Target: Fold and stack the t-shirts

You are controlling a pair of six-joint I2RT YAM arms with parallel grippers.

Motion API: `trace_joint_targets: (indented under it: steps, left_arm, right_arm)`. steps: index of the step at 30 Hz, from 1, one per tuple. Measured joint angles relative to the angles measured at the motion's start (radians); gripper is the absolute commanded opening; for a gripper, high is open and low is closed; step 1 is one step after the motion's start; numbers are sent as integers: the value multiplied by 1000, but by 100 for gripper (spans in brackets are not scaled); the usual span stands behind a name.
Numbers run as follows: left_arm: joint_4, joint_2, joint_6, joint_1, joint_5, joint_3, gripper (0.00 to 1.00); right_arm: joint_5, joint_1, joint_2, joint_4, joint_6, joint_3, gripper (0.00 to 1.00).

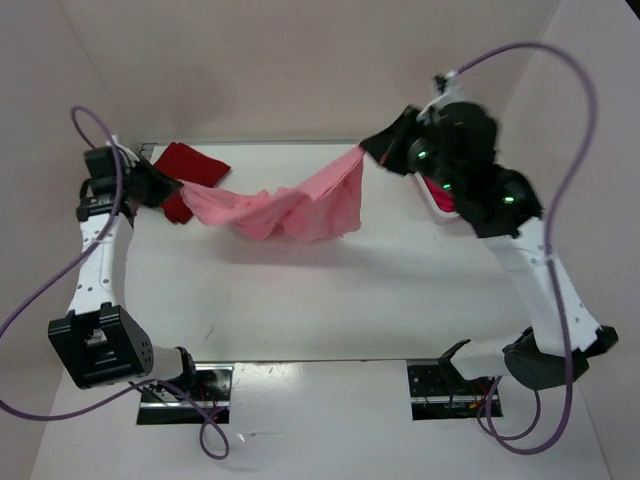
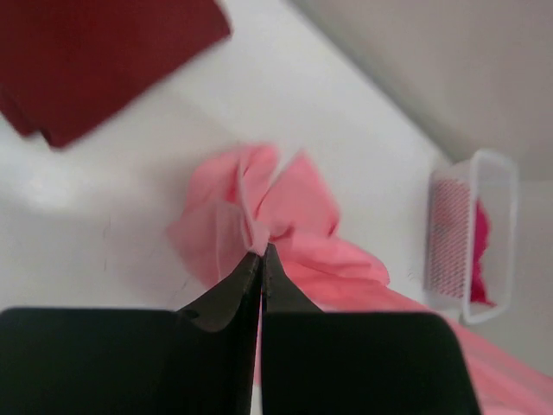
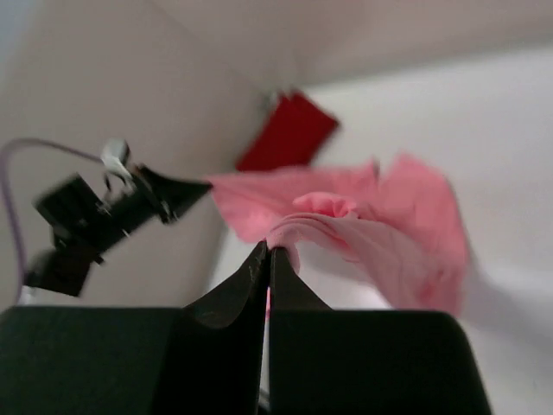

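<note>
Light pink t-shirt [image 1: 290,210], top view: hangs above the white counter [image 1: 330,300], sagging in bunched folds between the left gripper [image 1: 178,188] and the right gripper [image 1: 366,150], each pinching one end. Dark red t-shirt [image 1: 192,163]: flat at the counter's far left corner, just behind the left gripper. Magenta-crimson t-shirt [image 1: 438,190]: far right, mostly hidden by the right arm.

Left wrist view: left gripper [image 2: 261,255], jaws closed tight on a fold of the light pink t-shirt [image 2: 298,203]. Dark red t-shirt [image 2: 95,60] lies beyond. Magenta-crimson t-shirt [image 2: 480,251] sits inside the white lattice basket [image 2: 494,173].

Right wrist view: right gripper [image 3: 268,257], jaws closed tight on an edge of the light pink t-shirt [image 3: 389,225]. Left gripper [image 3: 192,194] holds the opposite end, with the dark red t-shirt [image 3: 289,134] behind.
</note>
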Motion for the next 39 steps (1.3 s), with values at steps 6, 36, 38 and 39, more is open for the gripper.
trace_joint_targets:
  steps: [6,36,38,39]
  left_arm:
    - [12,-35,-58,167,182,196,0]
    - [2,570,-238,17,135,810,0]
    - [34,559,-264,21,155,886,0]
    - [56,546,-270,24,163,905,0]
  right_arm:
    - [-29,-138,40,-68,-60,529,0]
    - [-245,-430,836,-54,-60,954,0]
    - [-271,-447,789,-21,-42,970,0]
    - [-284,-460,752,-9,-37,969,0]
